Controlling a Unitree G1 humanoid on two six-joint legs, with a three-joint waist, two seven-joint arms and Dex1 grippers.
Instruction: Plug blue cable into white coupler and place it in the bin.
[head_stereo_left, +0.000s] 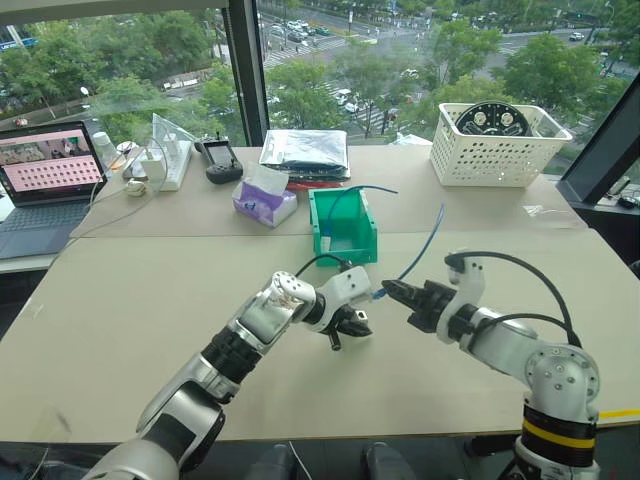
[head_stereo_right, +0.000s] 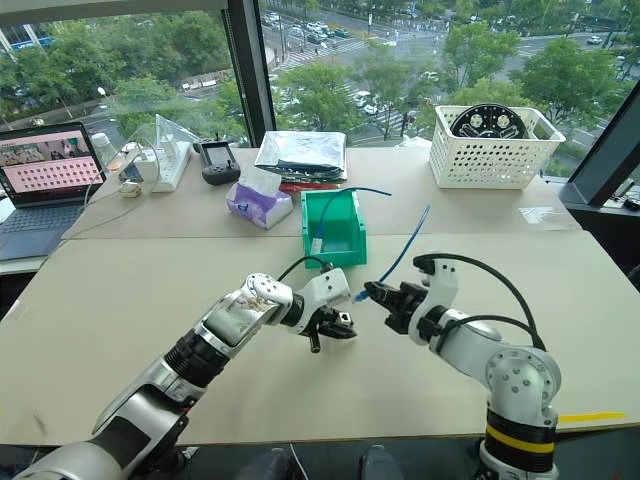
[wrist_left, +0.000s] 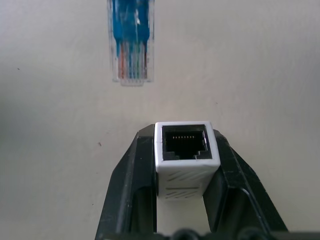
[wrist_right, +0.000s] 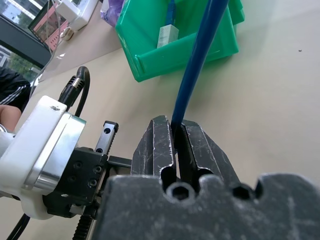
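The right hand (head_stereo_right: 372, 292) is closed on the blue cable (wrist_right: 198, 65), gripping it a short way behind its clear plug (wrist_left: 131, 60), so that the plug sticks out in front of the fingertips and the rest of the cable rises behind and bends in the air toward the far side of the surface (head_stereo_left: 120, 330). The cable looks light and thin, and it is flexible, so a grip far from the plug would probably let the tip swing; the present hold near the plug seems the good place, because the short free end stays rather stiff for pushing. The left hand (wrist_left: 186, 165) is closed on the white coupler (wrist_left: 186, 150), one finger on each side wall, with the dark socket facing outward toward the plug. The coupler is a small hard block with smooth sides, so it may slip or turn between the fingers if the plug pushes off-center. In the left wrist view the plug is apart from the socket and stands to one side of it, not yet in line. The green bin (head_stereo_left: 357, 247) stands just beyond both hands, and it seems to hold already another blue cable with a pale connector (wrist_right: 168, 36), though this part is not easy to read. The plug latch is thin plastic and likely fragile.
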